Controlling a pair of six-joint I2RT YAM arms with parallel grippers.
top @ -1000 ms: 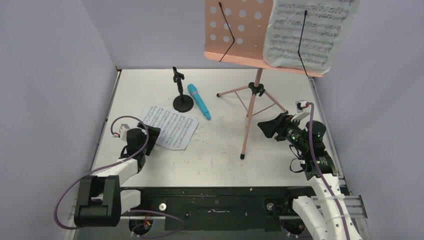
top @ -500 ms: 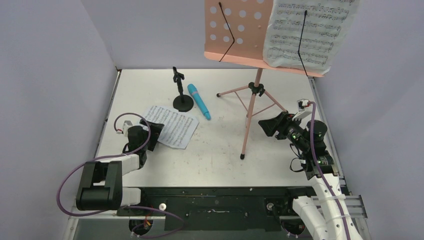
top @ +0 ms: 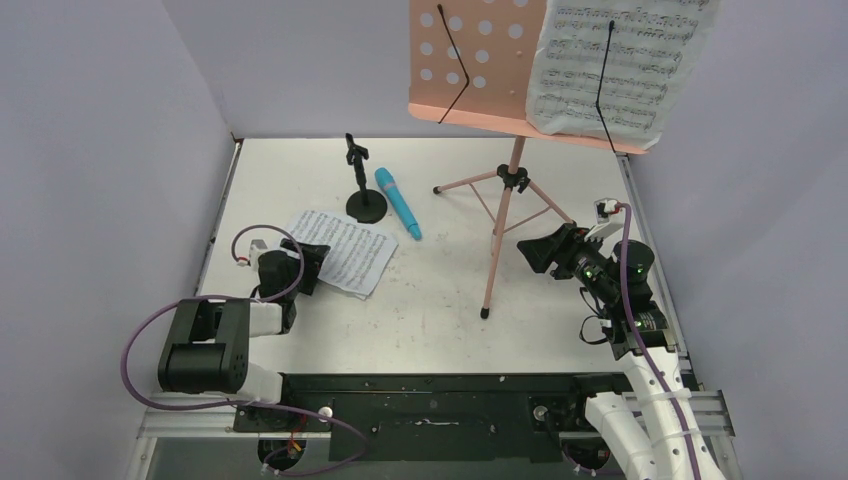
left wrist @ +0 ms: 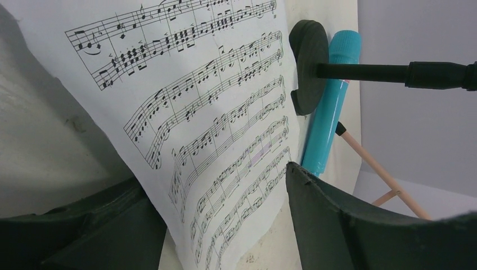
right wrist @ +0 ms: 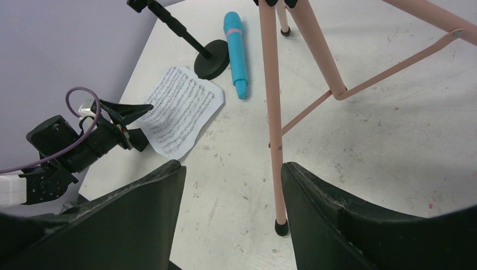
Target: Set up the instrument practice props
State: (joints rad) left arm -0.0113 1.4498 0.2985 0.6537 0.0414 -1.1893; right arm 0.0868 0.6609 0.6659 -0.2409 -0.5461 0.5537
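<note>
The pink music stand (top: 478, 62) stands at the back on tripod legs (top: 497, 225), with one sheet-music page (top: 620, 65) on its tray. A second page (top: 345, 250) lies on the table, left. The blue microphone (top: 398, 203) lies beside the black mic stand (top: 364, 203). My left gripper (top: 302, 262) is open, turned on its side, and the page's near-left edge (left wrist: 197, 112) sits between its fingers (left wrist: 315, 214). My right gripper (top: 540, 250) is open and empty, near the stand's front leg (right wrist: 273, 112).
Grey walls close in the table on the left, back and right. The tripod's front foot (right wrist: 280, 226) rests just ahead of my right gripper (right wrist: 232, 169). The mic stand's base (left wrist: 308, 64) and the microphone (left wrist: 329, 112) lie beyond the page.
My left arm has swung and its gripper has slid forward onto the page's near-left edge. The right gripper has hardly moved.
</note>
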